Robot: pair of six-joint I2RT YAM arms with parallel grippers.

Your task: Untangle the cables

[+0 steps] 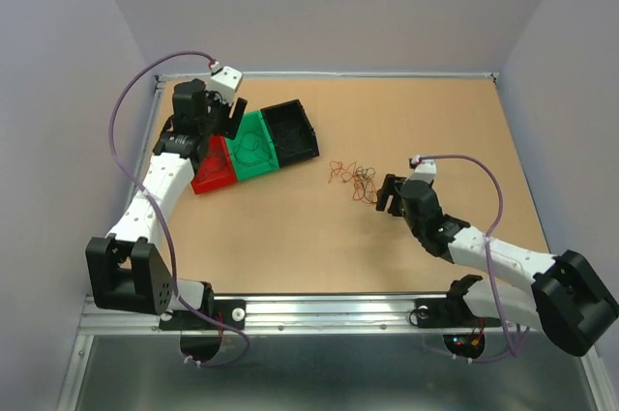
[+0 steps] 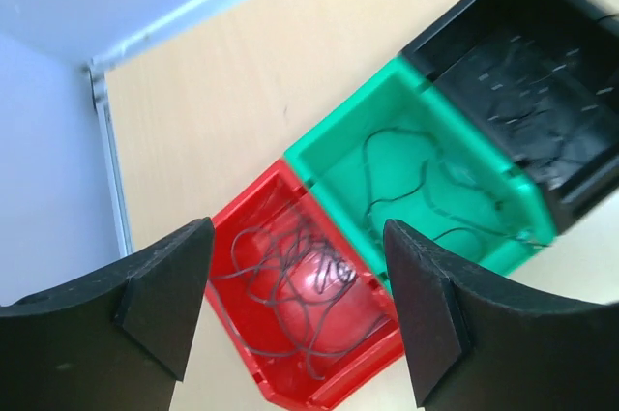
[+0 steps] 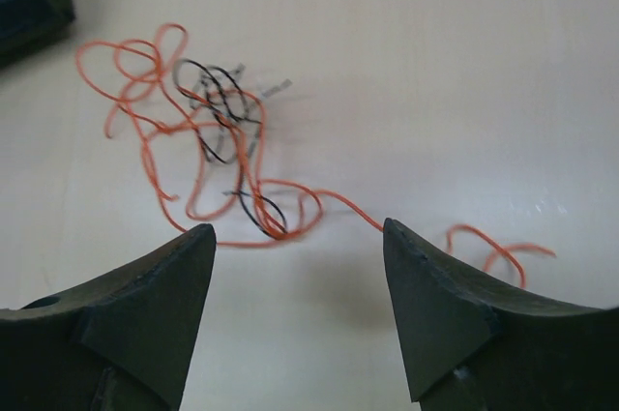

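The loose cables [image 1: 353, 179] lie in a small clump mid-table, with thin orange loops [image 3: 145, 131] tangled with dark wires [image 3: 218, 106]. One orange strand [image 3: 493, 247] trails off to the right. My right gripper [image 3: 298, 227] is open just short of the clump and holds nothing; the top view shows this right gripper [image 1: 389, 194] at the clump's right edge. My left gripper [image 2: 298, 229] hangs open and empty above the red bin [image 2: 247, 196], where a coil of thin wire [image 2: 290, 276] lies. In the top view the left gripper [image 1: 224, 127] sits at the back left.
Three small bins stand in a row at the back left: red [image 1: 215, 177], green [image 1: 257, 158] and black [image 1: 295, 131]. The green bin [image 2: 338, 126] holds a dark wire [image 2: 397, 155]. The black bin [image 2: 455, 19] is beside it. The table's metal back edge [image 2: 193, 19] and walls are close.
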